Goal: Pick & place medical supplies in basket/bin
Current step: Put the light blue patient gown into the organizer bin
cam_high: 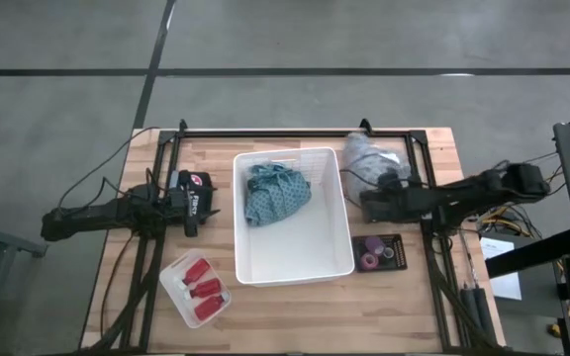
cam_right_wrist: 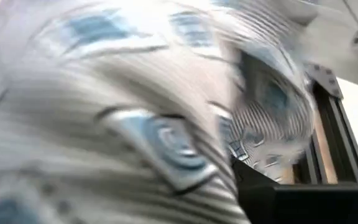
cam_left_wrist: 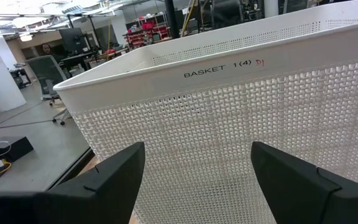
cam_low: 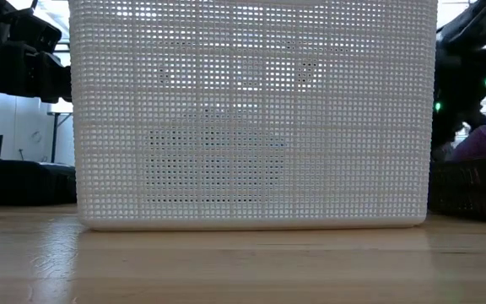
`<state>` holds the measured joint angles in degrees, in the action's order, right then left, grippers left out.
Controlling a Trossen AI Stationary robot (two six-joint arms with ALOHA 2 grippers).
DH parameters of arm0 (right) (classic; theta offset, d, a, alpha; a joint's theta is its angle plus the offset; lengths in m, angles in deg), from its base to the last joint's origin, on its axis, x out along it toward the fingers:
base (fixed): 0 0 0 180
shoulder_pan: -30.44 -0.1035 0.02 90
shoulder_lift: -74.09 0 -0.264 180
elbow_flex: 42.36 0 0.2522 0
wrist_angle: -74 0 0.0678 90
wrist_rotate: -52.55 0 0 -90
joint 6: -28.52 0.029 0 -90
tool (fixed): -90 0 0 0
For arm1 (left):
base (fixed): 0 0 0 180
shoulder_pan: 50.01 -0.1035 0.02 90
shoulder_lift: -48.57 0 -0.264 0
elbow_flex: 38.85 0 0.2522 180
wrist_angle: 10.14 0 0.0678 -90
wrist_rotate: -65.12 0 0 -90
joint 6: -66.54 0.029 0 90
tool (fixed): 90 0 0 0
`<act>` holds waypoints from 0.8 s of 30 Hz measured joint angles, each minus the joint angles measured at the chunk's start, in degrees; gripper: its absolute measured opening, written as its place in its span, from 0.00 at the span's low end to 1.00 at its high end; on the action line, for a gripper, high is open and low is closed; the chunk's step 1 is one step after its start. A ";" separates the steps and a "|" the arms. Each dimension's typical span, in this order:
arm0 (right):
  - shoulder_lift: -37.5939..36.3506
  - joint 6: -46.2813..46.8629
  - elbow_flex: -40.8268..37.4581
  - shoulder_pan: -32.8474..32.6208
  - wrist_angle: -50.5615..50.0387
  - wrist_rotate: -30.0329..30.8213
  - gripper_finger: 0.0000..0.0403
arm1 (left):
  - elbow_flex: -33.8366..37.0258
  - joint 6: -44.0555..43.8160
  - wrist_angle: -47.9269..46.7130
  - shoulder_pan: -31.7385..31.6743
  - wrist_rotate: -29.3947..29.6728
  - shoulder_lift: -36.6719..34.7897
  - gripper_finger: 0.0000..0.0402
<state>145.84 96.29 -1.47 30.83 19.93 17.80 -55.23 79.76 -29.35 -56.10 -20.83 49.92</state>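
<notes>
Right gripper (cam_high: 372, 203) had clamped grey cloth (cam_high: 369, 158); your thin pinch could slip before basket (cam_high: 342, 222); left gripper (cam_high: 192, 205) gaped.

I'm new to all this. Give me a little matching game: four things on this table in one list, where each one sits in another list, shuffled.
Things:
1. teal cloth
2. red bottles
3. purple rolls
4. grey cloth

Places:
A. on the black tray
B. at the right end effector, beside the basket
C. in the small white tray
D. inside the white basket

Pairs: 1-D, 2-C, 3-A, 4-B
</notes>
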 joint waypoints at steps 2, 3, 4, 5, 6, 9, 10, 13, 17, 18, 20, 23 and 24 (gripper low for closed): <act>-3.53 -0.01 0.06 -1.25 0.03 1.88 0.03 | 0.00 -0.02 0.02 -0.02 0.00 0.00 0.74; -5.23 -0.03 0.08 -1.90 0.04 2.81 0.03 | 0.00 -0.02 0.02 0.00 0.00 0.00 0.74; -6.84 -0.30 0.08 -2.52 0.04 3.64 0.03 | 0.00 -0.01 0.02 -0.01 -0.02 0.00 0.74; -8.36 -0.50 0.08 -3.11 0.00 4.50 0.03 | -0.02 -0.02 0.01 -0.01 0.00 0.00 0.74; -9.74 -0.69 0.08 -3.69 0.02 5.21 0.03 | 0.00 0.00 0.02 -0.02 -0.02 0.00 0.74; -13.11 -0.92 0.10 -5.19 0.04 7.44 0.03 | 0.00 -0.01 0.01 -0.02 -0.01 -0.01 0.74; -13.97 -0.92 0.09 -5.77 0.07 8.17 0.03 | 0.00 0.00 0.01 0.00 -0.02 0.00 0.74; -16.02 -0.87 0.10 -7.74 0.12 10.93 0.03 | -0.02 -0.02 0.02 -0.02 -0.02 0.00 0.74; -18.04 -0.67 0.12 -10.56 0.25 15.48 0.03 | 0.00 -0.01 0.01 0.00 -0.01 -0.01 0.74; -18.49 -0.42 0.12 -11.29 0.25 16.74 0.03 | 0.00 -0.01 0.01 -0.01 0.00 0.00 0.74; -19.34 0.26 0.14 -12.84 0.24 19.57 0.03 | 0.00 0.00 0.02 -0.01 -0.02 -0.02 0.74; -20.81 1.09 0.14 -15.36 0.31 26.00 0.03 | 0.00 0.00 0.00 -0.01 -0.02 0.00 0.74; -21.22 1.11 0.19 -16.31 0.33 28.36 0.03 | -0.01 -0.01 0.01 -0.02 0.00 -0.02 0.74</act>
<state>124.61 97.41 -1.29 14.52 20.25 46.15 -55.24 79.75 -29.34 -56.12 -20.83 49.90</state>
